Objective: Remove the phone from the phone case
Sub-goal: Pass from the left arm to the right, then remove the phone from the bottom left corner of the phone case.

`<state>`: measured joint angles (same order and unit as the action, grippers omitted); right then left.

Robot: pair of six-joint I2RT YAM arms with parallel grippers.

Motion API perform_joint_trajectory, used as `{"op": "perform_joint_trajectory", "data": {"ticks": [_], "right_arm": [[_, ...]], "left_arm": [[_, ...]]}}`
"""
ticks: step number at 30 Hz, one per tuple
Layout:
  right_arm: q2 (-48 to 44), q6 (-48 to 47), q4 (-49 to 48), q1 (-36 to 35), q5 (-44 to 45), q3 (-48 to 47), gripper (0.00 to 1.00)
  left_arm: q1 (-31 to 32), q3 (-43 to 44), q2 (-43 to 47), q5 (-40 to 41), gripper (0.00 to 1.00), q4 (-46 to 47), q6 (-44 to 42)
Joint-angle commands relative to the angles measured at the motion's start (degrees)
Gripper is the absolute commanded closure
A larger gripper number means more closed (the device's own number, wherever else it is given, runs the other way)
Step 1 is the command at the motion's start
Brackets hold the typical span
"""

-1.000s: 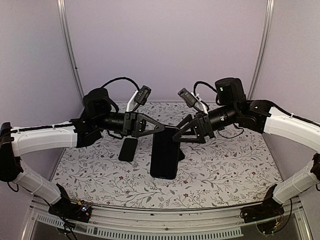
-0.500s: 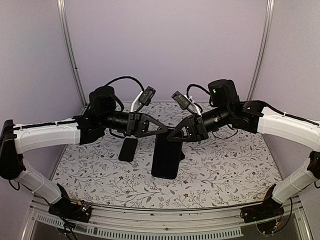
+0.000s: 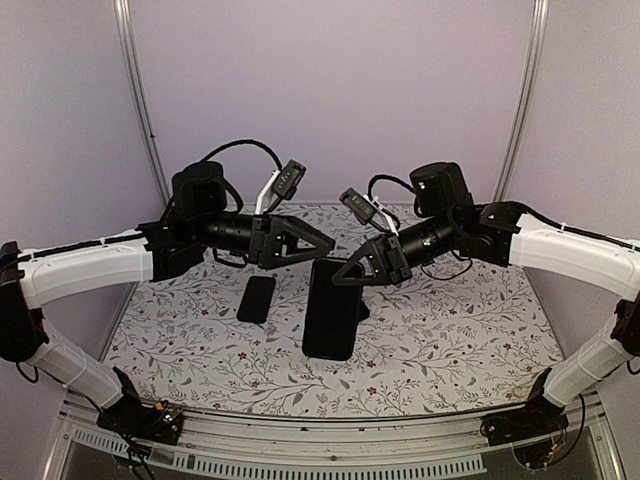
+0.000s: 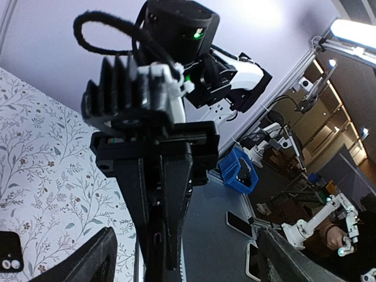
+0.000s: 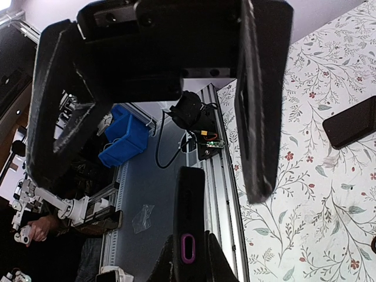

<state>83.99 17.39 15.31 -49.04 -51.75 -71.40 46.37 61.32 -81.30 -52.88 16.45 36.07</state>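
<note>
Since the frame of half a second ago, the left gripper [image 3: 327, 243] is drawing away from the top edge of the phone case [image 3: 332, 315]. It was meeting the right gripper [image 3: 346, 276] there, and now it is hanging a little higher and more to the left, apart from the case. The case itself is staying where it was, hanging tilted in the centre of the overhead frame above the flowered table [image 3: 450, 330]; I cannot tell if a phone is sitting inside it. The right gripper is gripping the upper right corner of the case. In its wrist view the two fingers [image 5: 261, 117] are nearly closed. The thin edge of the case, with a purple-rimmed oval hole, is showing low in the middle between them and is touching both, so these jaws are gripping it. The left fingers [image 4: 97, 261] are standing far apart at the lower corners of their wrist view, holding nothing. A small black phone [image 3: 256, 298] is lying flat on the table, just left of the case and apart from it.
</note>
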Motion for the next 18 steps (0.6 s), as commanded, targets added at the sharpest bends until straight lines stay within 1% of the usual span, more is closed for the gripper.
{"op": "perform_joint_trajectory", "data": {"ticks": [1, 2, 4, 7, 9, 12, 16, 18], "right_arm": [[-2.51, 2.34, -1.00, 1.02, 0.12, -1.99, 1.00], [-2.84, 2.73, -0.99, 1.33, 0.79, -2.07, 1.00], [-3.69, 4.77, -1.06, 1.76, 3.55, -2.77, 1.00], [-4.91, 7.87, -2.66, 2.35, 6.31, -4.32, 1.00], [-5.52, 10.07, -4.57, 2.79, 6.40, -5.42, 1.00], [-5.93, 12.74, -7.26, 3.51, 6.33, -7.50, 1.00], [-6.26, 15.99, -12.12, 3.79, 4.29, -9.99, 1.00], [-6.50, 17.95, -14.58, 3.72, 3.84, -10.60, 1.00]], "left_arm": [[-1.98, -0.51, 4.26, 1.79, 0.08, 2.55, -0.68], [-2.59, -1.03, 5.18, 2.36, 0.04, 2.62, -0.89], [-3.84, -2.91, 7.65, 4.22, 0.01, 2.16, -2.72], [-5.26, -6.82, 11.50, 6.34, 0.01, 3.22, -5.39], [-6.42, -9.79, 13.36, 5.88, 0.01, 5.46, -5.44], [-8.02, -13.68, 14.58, 2.72, 0.07, 11.23, -3.25], [-9.35, -18.86, 15.13, -3.41, 0.14, 26.29, 3.75], [-9.29, -19.82, 14.87, -6.27, 0.20, 30.99, 6.24]]}}
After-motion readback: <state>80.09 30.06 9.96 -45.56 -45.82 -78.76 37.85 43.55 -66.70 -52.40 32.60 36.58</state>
